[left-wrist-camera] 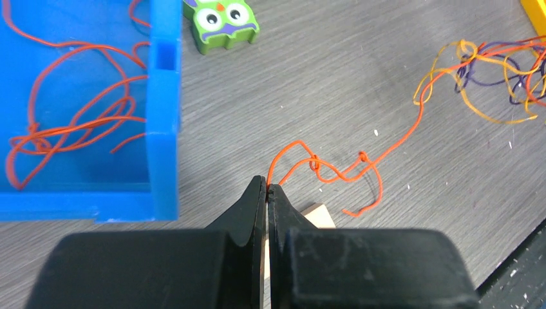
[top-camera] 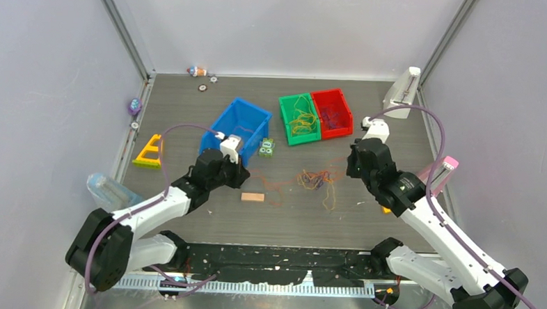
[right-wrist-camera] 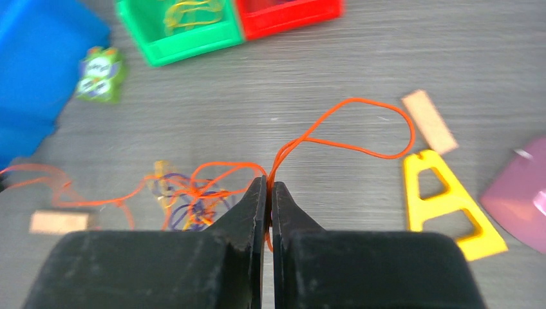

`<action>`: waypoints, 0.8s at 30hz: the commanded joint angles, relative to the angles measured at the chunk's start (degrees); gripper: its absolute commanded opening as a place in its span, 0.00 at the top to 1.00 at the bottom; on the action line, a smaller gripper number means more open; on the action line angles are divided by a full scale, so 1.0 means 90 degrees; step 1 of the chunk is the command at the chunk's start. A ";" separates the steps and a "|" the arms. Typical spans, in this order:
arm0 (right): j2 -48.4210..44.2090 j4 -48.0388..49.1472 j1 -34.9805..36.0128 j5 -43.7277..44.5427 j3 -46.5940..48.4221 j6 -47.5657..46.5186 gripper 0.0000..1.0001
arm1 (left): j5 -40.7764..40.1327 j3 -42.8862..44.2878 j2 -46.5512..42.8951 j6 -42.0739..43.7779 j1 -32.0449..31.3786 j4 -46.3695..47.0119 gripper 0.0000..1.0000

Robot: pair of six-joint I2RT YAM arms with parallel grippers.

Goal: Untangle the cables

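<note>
**Hidden or unclear.** In the top view the wrist housings mask both sets of fingertips; the wrist views settle the grips.
- The left gripper (left-wrist-camera: 266,187) is clenched on one orange-red cable (left-wrist-camera: 315,164). This cable carries small knots and runs over the bench (left-wrist-camera: 360,71) to the tangle (left-wrist-camera: 496,71) of orange-red, yellow and purple strands.
- A wooden block (left-wrist-camera: 317,215) lies partly hidden beneath the left fingers.
- The right gripper (right-wrist-camera: 269,185) is clenched on an orange-red strand (right-wrist-camera: 283,151). Its loop (right-wrist-camera: 360,101) lies beyond the fingertips, and its other run leads to the tangle.
- Whether both grippers hold the same cable cannot be told.
- The right wrist view is blurred, and the red bin (right-wrist-camera: 286,13) is cut off at its top edge.

**Edges and room.**
- The tangle lies mid-bench between the two grippers. It is apart from every bin and well away from the enclosure walls.
- The corner of the blue bin (left-wrist-camera: 164,129) stands just left of the left gripper.
- A yellow A-shaped block (right-wrist-camera: 447,199) lies near the right gripper, on its right.

**Containers.**
- The blue bin holds loose orange-red cables (left-wrist-camera: 71,122).
- The green bin (top-camera: 285,120) holds yellow cables (top-camera: 302,121).
- The red bin, touching the green bin's right side, holds dark purple cables (top-camera: 333,117).
</note>
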 commanded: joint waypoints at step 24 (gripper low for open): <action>-0.1281 -0.1378 -0.3274 0.2660 -0.1032 0.2800 0.92 | -0.3065 0.1639 -0.4515 -0.1037 0.1756 -0.3679 1.00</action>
